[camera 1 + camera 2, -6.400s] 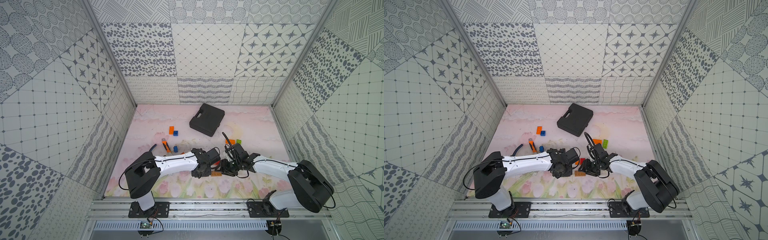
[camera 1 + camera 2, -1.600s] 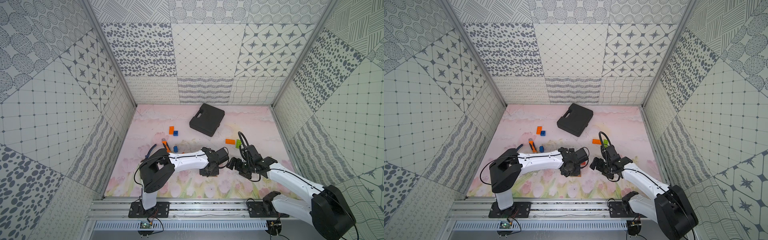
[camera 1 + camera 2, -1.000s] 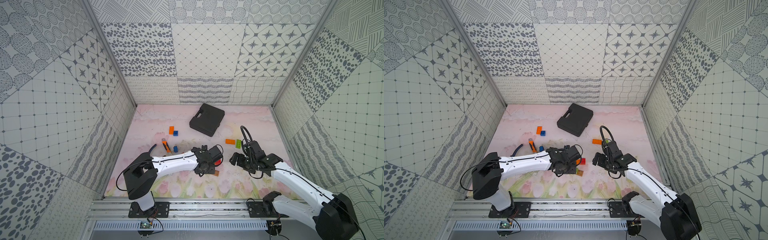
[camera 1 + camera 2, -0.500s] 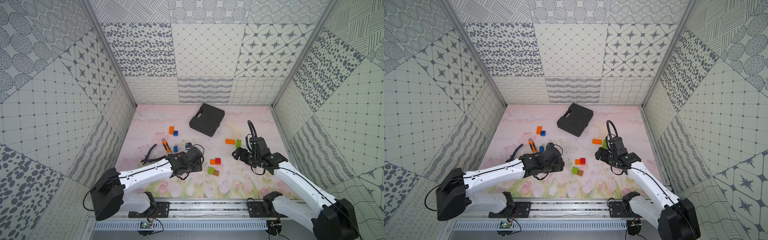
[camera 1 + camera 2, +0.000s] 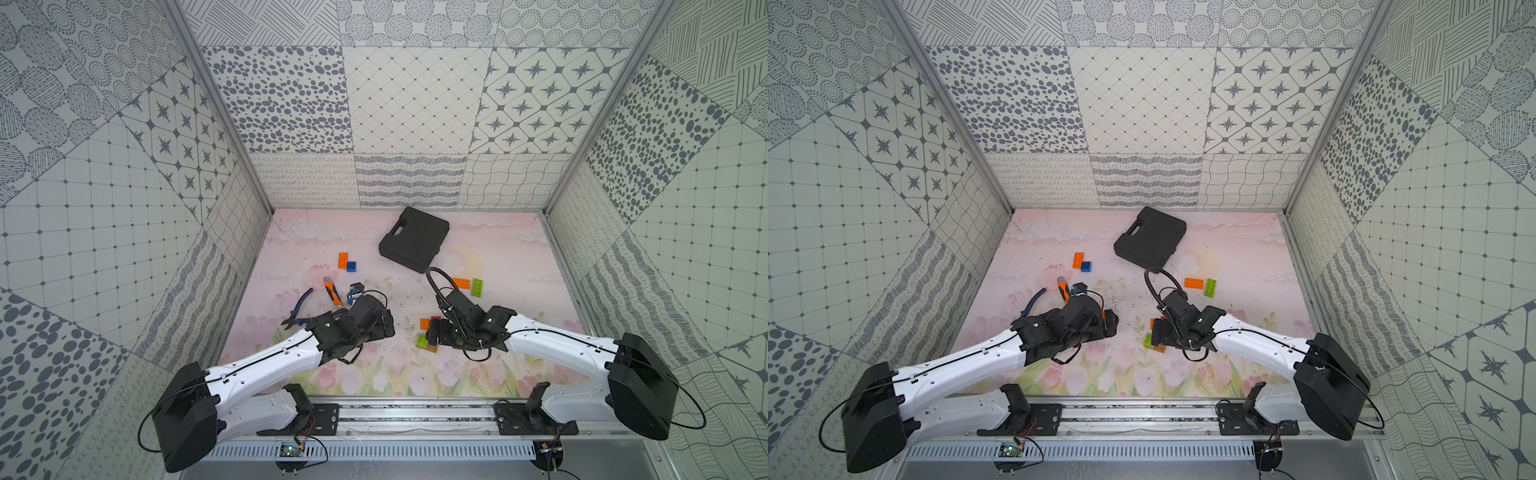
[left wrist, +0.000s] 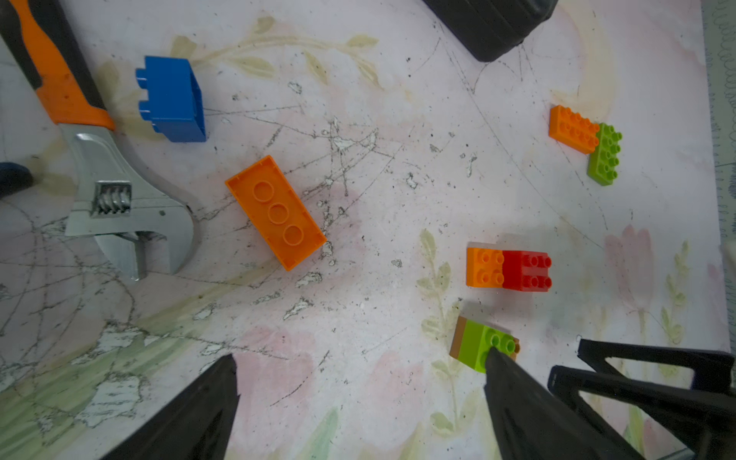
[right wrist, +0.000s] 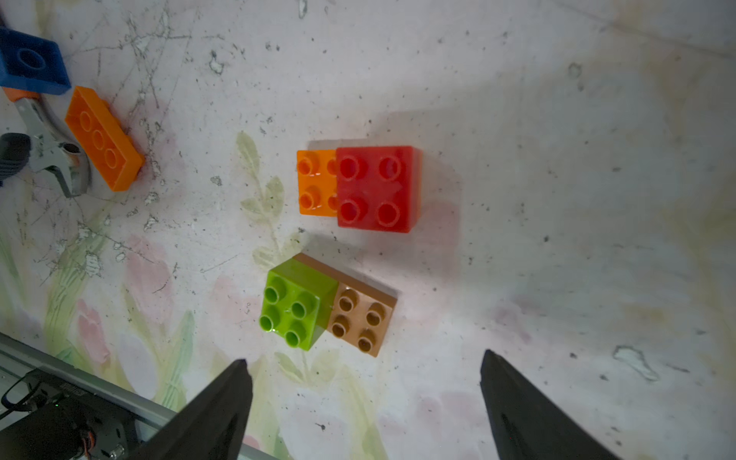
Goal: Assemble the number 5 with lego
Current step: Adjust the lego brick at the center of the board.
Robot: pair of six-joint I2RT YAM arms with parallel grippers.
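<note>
We take the black plastic case [image 5: 415, 241], at the back of the flowered mat [image 5: 519, 257], as our mark. Well apart from it, on its side toward the arm bases, we see two small lego stacks that lie near each other without touching. One is a red square brick [image 7: 376, 187] pressed onto half of an orange base brick [image 7: 314, 183]. The other is a green square brick [image 7: 294, 306] on half of a brown brick [image 7: 360, 314].

The right gripper [image 7: 363, 357] hovers at these stacks, on their side away from the case, fingers spread wide with nothing between them. The left gripper [image 6: 360, 354] is to the case's left and about as far from it, also spread wide and empty. One of its fingers [image 6: 517, 398] crosses the green square brick in its wrist view, though in both top views the gripper stands clear of the stacks.

Nearer the case, just off its right front corner, a long orange brick [image 5: 460, 283] touches a long green brick [image 5: 477, 287]. Off the case's left side, an orange brick [image 5: 343, 260] touches a blue square brick [image 5: 352, 267]. Farther from the case on that side lie:
- an upturned orange brick [image 6: 275, 213]
- a tipped blue brick [image 6: 171, 105]
- an orange-handled adjustable wrench [image 6: 119, 199]
- dark-handled pliers [image 5: 301, 305]
</note>
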